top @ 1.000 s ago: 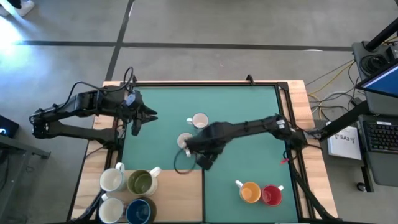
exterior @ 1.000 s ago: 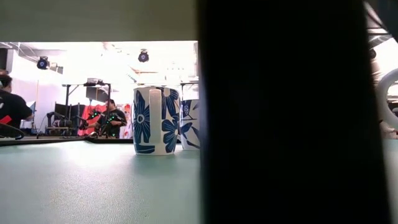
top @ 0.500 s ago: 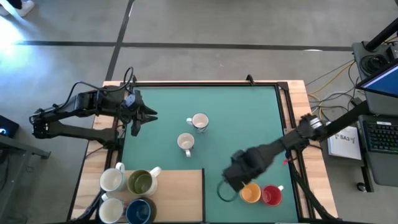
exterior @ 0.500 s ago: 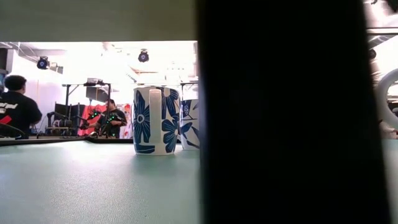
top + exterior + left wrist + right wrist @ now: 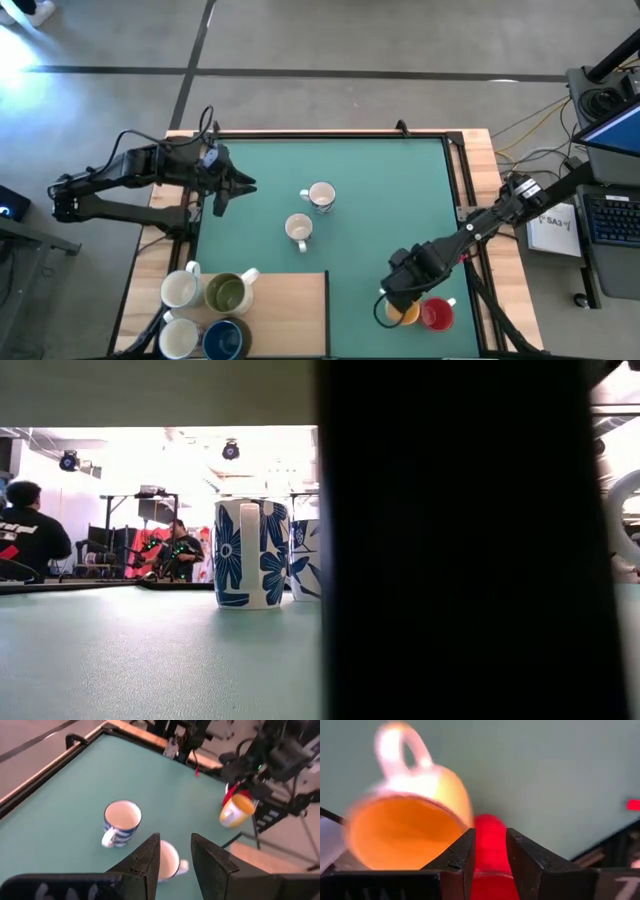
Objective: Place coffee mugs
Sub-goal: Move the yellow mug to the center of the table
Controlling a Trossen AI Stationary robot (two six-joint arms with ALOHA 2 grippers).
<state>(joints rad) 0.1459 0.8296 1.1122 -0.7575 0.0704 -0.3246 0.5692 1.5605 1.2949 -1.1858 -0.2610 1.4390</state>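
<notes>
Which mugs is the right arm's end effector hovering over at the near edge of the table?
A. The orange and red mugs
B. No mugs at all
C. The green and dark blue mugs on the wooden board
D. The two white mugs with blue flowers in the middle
A: in the high view the right end effector sits just over the orange mug with the red mug beside it, and its wrist view looks straight onto both.

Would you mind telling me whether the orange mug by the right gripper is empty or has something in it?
Empty: the right wrist view looks into the upright orange mug and shows only bare orange inside.
</notes>
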